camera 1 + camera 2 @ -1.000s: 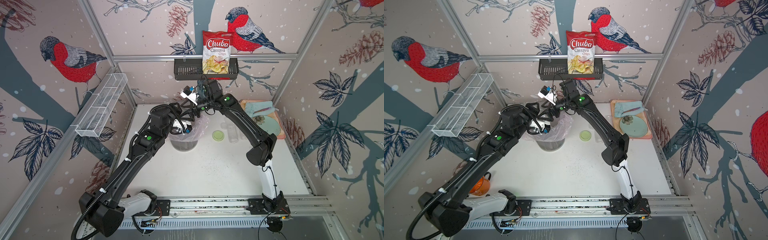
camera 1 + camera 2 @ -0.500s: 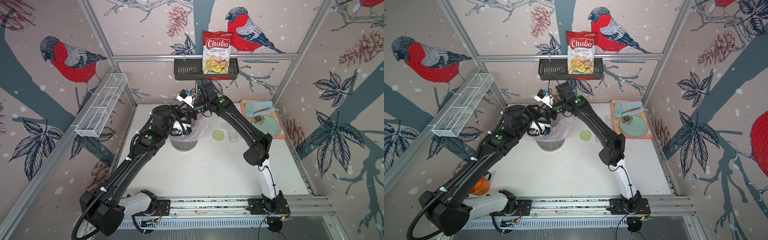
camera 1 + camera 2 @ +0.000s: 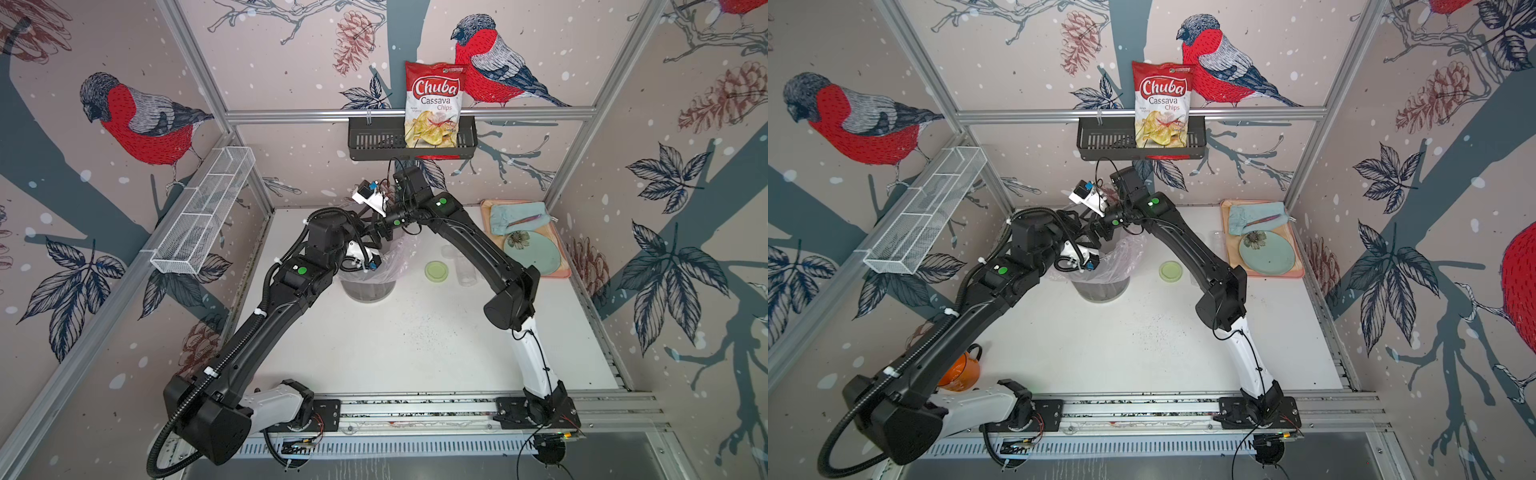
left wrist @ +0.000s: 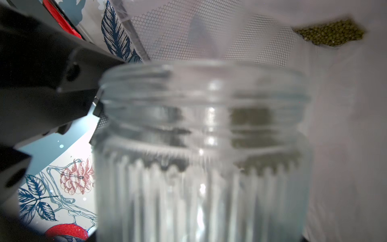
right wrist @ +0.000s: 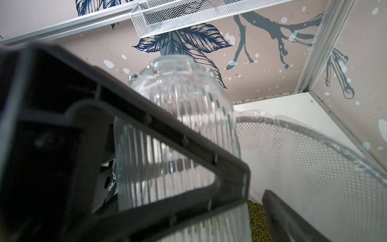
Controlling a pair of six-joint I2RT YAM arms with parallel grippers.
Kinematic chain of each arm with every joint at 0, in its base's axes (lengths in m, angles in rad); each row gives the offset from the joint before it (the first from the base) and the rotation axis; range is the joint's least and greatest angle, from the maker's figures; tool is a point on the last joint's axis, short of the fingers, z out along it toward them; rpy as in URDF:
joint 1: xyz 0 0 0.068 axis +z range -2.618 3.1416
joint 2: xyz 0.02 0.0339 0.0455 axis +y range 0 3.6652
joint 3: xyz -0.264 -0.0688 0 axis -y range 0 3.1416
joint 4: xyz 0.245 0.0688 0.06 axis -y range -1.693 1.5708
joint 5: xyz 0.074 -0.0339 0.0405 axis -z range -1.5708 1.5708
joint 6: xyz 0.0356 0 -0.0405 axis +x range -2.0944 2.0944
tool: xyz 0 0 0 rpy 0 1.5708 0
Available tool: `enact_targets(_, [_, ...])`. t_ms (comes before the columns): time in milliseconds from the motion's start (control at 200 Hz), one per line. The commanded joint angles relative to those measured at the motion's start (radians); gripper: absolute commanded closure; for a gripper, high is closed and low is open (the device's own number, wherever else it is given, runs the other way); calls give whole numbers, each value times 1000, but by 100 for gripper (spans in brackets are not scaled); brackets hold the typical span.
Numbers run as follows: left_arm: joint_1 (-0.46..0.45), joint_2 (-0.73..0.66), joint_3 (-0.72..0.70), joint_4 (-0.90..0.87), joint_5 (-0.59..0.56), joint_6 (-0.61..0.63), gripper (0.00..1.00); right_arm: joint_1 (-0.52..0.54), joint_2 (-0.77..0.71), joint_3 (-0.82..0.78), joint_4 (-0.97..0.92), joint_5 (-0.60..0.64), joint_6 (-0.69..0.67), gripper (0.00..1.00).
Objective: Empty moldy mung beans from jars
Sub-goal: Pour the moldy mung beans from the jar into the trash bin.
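1. A white mesh shelf (image 3: 203, 212) hangs on the left wall, above the desk (image 3: 415, 357).
2. The left gripper (image 3: 370, 261) reaches over the bin and pinches the ribbed glass jar (image 4: 201, 167) by its body. The jar has no lid. It is tipped with its mouth toward the inside of the bin and its base raised. The glass looks clear; olive patches show through the neck, and I cannot tell whether they are inside or behind it.
3. The mesh bin (image 3: 368, 291), lined with a pinkish plastic bag (image 3: 399, 254), stands at the back middle of the desk. The mung beans (image 4: 330, 33) lie in the bag, below the jar's mouth.
4. The right gripper (image 3: 381, 235) hangs over the bin beside the jar. Its fingers (image 4: 69, 94) look spread, one crossing in front of the jar's body, and they do not grip it.
5. The pale green lid (image 3: 436, 271) lies flat on the desk, right of the bin.
6. A small clear jar (image 3: 466, 269) stands just beside the lid, and a second clear jar (image 3: 448, 252) stands behind it.
7. A pink tray (image 3: 561, 268) at the right edge carries a pale plate (image 3: 534, 253) and a folded cloth (image 3: 515, 216).
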Motion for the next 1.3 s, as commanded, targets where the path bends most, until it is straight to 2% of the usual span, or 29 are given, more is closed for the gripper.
enact_targets(0, [-4,2,29,203,54,49,100,18,17,0,-36,38,-17,4])
enact_targets(60, [-4,4,25,204,55,49,100,17,20,1,-33,25,-14,11])
enact_targets(215, [-4,0,13,209,47,45,100,-5,15,1,-33,-51,0,35])
enact_targets(480, [-4,-4,-14,258,33,40,100,-23,-26,-29,-33,-137,4,54])
enact_targets(720, [-1,-2,-42,315,19,34,100,-18,-37,-60,-19,-122,13,62])
enact_targets(956, [5,-17,-73,361,40,-1,87,-18,-30,-61,-15,-134,26,64])
enact_targets(1296, [5,-21,-62,393,69,-37,72,-1,-30,-49,-84,-113,-35,65])
